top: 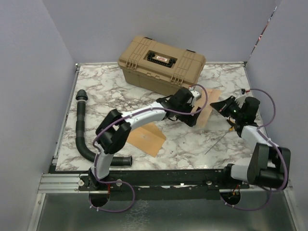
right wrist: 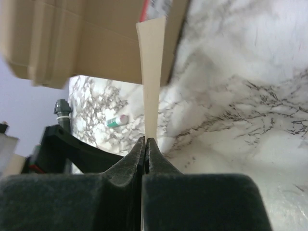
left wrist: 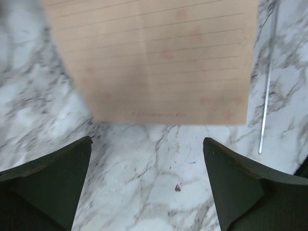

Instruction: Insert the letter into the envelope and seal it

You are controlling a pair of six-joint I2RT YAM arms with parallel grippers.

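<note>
The letter [top: 210, 103], a pale pinkish-tan sheet with faint ruled lines, sits toward 3 o'clock of the marble table [top: 110, 86], between the two grippers. The right gripper [top: 215, 104] has it by its 3 o'clock edge. In the right wrist view the fingers [right wrist: 130, 166] are pressed tight together on the sheet [right wrist: 151, 72], which shows edge-on as a thin pale strip running away from their tips. How far the letter is off the table cannot be told, though a shadow shows under its near side. The left gripper [top: 193, 115] stands at the letter's 9 o'clock end. In the left wrist view its fingers [left wrist: 57, 178] are spread wide with only bare marble between them, and the sheet's near edge [left wrist: 159, 57] lies just beyond their tips, untouched. The envelope [top: 147, 137], darker kraft brown, lies flat at about 8 o'clock from the letter, well apart from it and partly under the left arm's forearm. A thin pale rod [top: 216, 143] lies on the marble at 5 o'clock from the letter. The tan case [top: 161, 65] stands shut at 11 o'clock, near the table's far edge. A black hose [top: 82, 130] curves along the 9 o'clock side. The right wrist view also catches a small white-and-green tube [right wrist: 117, 120] on the marble beyond the fingers.
</note>
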